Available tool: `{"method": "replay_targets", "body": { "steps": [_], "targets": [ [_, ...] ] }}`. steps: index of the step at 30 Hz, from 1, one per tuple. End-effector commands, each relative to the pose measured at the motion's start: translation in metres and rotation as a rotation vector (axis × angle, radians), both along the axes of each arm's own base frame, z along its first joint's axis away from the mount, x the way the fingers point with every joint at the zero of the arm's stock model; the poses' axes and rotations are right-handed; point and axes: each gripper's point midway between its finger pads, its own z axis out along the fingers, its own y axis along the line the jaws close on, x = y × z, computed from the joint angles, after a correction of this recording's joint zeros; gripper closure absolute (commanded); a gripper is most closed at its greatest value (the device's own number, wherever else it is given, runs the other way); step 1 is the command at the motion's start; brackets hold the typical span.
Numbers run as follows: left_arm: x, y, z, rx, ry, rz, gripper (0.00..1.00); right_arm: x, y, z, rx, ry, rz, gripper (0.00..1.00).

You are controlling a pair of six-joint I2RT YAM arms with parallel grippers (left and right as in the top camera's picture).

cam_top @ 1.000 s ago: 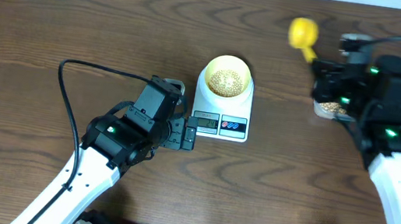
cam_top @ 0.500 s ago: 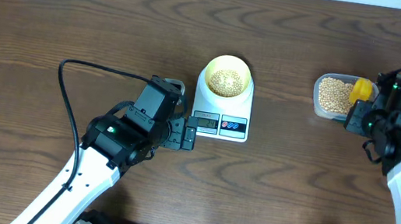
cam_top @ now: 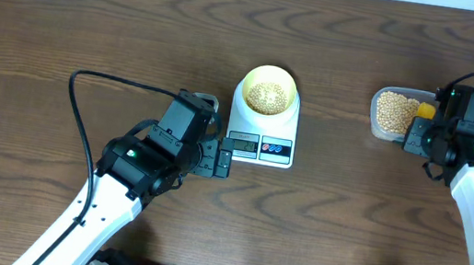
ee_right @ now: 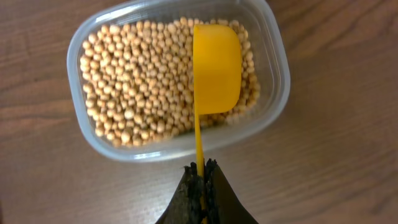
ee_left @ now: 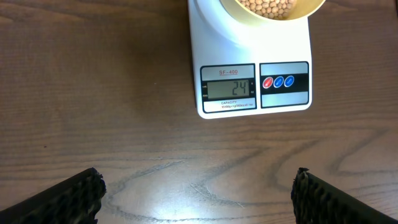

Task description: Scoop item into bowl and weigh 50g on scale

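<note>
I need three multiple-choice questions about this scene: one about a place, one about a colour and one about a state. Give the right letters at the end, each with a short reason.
1. Where does the bowl stand?
A. on the scale
B. on the bare table beside it
C. upside down at the table's edge

2. What colour is the scoop?
A. blue
B. red
C. yellow

3. In what state is the right hand?
A. open, holding nothing
B. shut on the scoop's handle
C. shut on the bowl's rim

Answers:
1 A: the overhead view shows the bowl on the scale's round platform.
2 C: the right wrist view shows it bright yellow above the beans in the clear tub.
3 B: its dark fingers pinch the thin handle.
</note>
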Motion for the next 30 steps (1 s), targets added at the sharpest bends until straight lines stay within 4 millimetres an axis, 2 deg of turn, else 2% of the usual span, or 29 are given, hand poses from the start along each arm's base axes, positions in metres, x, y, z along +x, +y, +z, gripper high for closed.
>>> {"method": "replay_targets", "body": {
  "steps": [1, 4, 10, 15, 19, 30],
  "targets": [
    [0.002, 0.003, 0.0, 0.014, -0.007, 0.003, 0.02, 0.005, -0.004, -0.005, -0.017, 0.004, -0.007, 0.99],
    [0.002, 0.003, 0.0, 0.014, -0.007, 0.003, 0.02, 0.006, 0.003, -0.01, 0.019, 0.011, 0.015, 0.99],
    [0.002, 0.003, 0.0, 0.014, -0.007, 0.003, 0.02, 0.007, 0.038, -0.012, 0.201, 0.009, 0.118, 0.99],
    [0.002, 0.003, 0.0, 0.014, -0.008, 0.003, 0.02, 0.007, 0.052, -0.013, 0.275, 0.011, 0.159, 0.99],
    [0.002, 0.003, 0.0, 0.014, -0.007, 0.003, 0.02, 0.007, 0.059, -0.012, 0.31, 0.011, 0.173, 0.99],
    [0.002, 0.003, 0.0, 0.014, -0.007, 0.003, 0.02, 0.006, 0.06, -0.01, 0.382, 0.014, 0.109, 0.99]
  ]
}}
